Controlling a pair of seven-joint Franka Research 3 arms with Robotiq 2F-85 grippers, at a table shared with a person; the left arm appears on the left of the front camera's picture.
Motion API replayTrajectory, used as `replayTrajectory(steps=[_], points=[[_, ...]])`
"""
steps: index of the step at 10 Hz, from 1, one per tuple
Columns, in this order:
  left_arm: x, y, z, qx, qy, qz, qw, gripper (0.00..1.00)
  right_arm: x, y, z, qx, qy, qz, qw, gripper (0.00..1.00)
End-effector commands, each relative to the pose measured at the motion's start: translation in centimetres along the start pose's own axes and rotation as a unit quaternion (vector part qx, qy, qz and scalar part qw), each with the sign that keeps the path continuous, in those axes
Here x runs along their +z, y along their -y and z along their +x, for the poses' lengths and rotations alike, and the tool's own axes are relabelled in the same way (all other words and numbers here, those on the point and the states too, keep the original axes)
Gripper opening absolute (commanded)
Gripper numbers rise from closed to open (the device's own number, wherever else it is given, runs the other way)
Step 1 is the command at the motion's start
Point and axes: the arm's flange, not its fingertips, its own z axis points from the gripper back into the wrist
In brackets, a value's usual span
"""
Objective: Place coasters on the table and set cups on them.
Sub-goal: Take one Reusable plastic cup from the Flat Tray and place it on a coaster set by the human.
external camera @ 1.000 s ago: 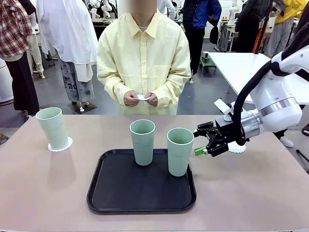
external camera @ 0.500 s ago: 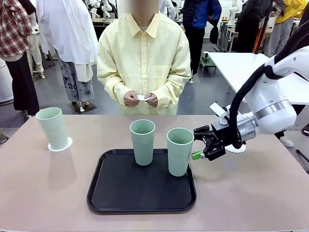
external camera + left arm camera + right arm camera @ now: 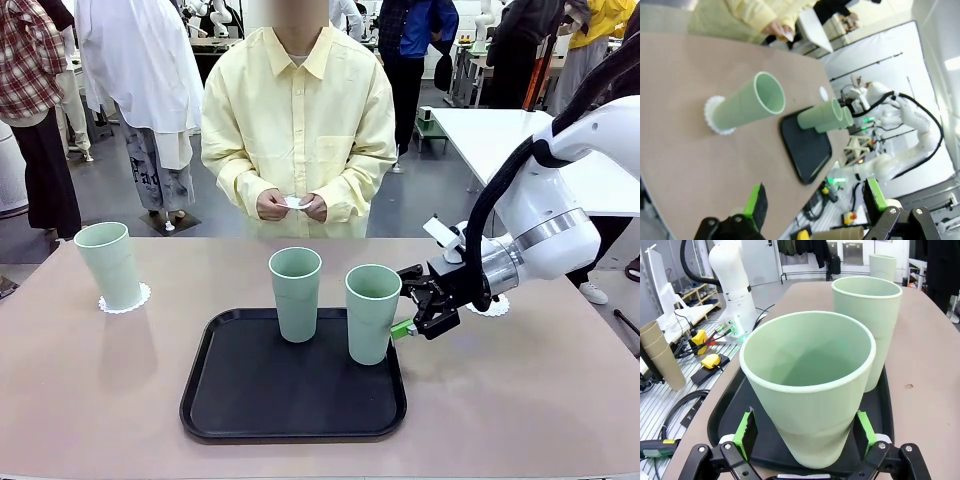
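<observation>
Two mint cups stand on the black tray (image 3: 230,400): one at the back (image 3: 296,293) and one at the right (image 3: 372,312). My right gripper (image 3: 408,305) is open beside the right cup. In the right wrist view that cup (image 3: 810,385) sits between the green pads (image 3: 746,430), low on its wall. A third cup (image 3: 108,265) stands on a lacy coaster (image 3: 125,299) at the table's far left. Another coaster (image 3: 492,307) lies bare behind my right wrist. The person holds a white coaster (image 3: 295,202) in both hands. My left gripper (image 3: 815,202) is open and hangs high, off the table's left end.
The beige table (image 3: 520,400) has free room in front of the tray and on both sides. The person in a yellow shirt (image 3: 300,120) stands at the far edge. A white table (image 3: 490,140) stands behind at the right.
My right gripper has moved a little left along the table, closer to the right cup on the tray. Its jaws stay open. The cups have not moved.
</observation>
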Motion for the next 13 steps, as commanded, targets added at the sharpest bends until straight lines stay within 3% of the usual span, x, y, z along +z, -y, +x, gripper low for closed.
replayTrajectory(steps=[1,13], points=[[0.1,0.2,0.0,-0.001,0.002,-0.002,1.000,1.00,-0.5,0.8,-0.5,0.009,0.000,0.021,1.000,1.00],[0.1,0.2,0.0,-0.001,0.002,-0.002,1.000,1.00,-4.2,2.2,-0.7,0.039,0.017,0.049,0.998,1.00]])
